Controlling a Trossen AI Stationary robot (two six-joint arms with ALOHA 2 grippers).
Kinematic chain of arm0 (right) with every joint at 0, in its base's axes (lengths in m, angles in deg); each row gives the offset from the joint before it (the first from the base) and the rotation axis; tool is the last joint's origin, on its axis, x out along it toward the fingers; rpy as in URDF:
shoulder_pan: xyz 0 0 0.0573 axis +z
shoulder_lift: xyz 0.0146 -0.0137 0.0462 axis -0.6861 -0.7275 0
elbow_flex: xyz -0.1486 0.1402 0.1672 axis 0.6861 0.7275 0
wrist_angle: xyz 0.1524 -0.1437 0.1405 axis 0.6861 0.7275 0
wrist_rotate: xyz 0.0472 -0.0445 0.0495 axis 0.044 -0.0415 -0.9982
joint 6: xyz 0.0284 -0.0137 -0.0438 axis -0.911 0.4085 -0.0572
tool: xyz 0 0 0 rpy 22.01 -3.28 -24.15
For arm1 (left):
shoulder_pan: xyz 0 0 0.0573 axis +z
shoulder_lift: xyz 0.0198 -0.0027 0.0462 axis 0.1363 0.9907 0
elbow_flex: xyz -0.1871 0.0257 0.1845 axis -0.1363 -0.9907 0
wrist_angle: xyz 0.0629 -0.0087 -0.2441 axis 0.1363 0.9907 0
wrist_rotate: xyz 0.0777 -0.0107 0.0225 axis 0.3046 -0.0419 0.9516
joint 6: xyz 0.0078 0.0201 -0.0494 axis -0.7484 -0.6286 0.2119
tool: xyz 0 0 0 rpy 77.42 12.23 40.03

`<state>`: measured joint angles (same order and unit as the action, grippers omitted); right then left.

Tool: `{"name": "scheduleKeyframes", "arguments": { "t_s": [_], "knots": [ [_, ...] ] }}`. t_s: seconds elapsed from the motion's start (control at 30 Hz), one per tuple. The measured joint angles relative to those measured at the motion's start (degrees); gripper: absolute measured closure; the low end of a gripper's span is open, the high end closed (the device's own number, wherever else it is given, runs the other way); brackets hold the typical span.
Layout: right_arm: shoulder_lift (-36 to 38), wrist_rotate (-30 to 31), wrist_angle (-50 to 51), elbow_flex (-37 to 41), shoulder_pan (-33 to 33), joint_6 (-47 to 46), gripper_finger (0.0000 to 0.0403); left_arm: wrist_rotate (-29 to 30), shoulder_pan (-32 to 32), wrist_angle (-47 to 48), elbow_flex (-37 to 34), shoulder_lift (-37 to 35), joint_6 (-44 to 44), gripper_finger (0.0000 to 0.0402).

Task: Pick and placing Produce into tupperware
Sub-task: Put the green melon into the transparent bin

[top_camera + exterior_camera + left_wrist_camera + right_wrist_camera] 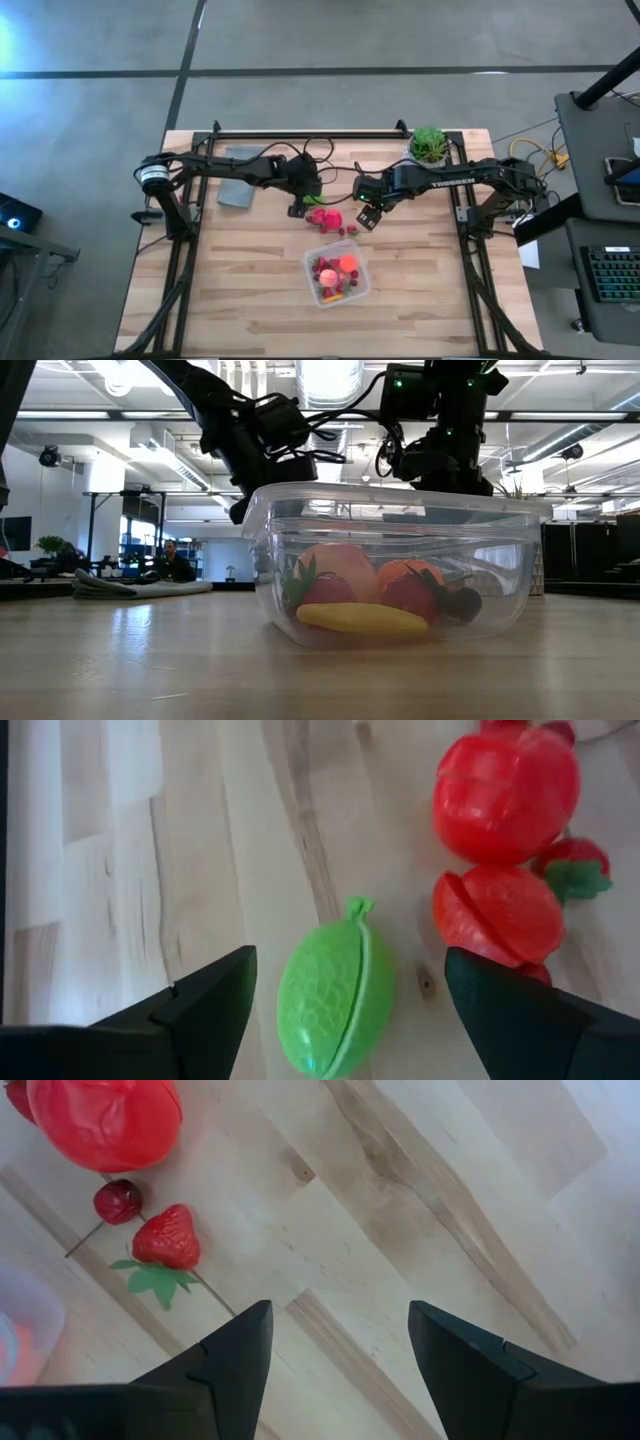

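The clear tupperware [337,273] stands at the table's middle near side with red, orange and yellow produce [362,618] in it. Loose produce lies just beyond it: a green ribbed piece [335,985], two red rounded pieces [505,790], a strawberry [167,1237] and a cherry [118,1200], all resting on the wood. My left gripper [298,207] hovers open over the green piece, one finger on either side and apart from it. My right gripper [368,220] hangs open over bare wood to the right of the pile, nothing between its fingers.
A potted plant [430,145] stands at the far right of the table. A grey cloth [237,190] lies far left under the left arm. Bare wood stretches along the near side on both sides of the tupperware.
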<state>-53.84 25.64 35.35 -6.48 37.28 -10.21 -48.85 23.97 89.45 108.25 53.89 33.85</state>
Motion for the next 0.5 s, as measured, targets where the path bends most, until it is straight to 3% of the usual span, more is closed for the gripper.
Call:
{"name": "scheduleKeyframes", "arguments": {
  "t_s": [0.5],
  "knots": [
    [0.0,0.0,0.1,0.0,0.0,-0.7,0.0177,1.0,1.2,-1.7,0.4,4.2,0.0,0.0094]
  ]
}}
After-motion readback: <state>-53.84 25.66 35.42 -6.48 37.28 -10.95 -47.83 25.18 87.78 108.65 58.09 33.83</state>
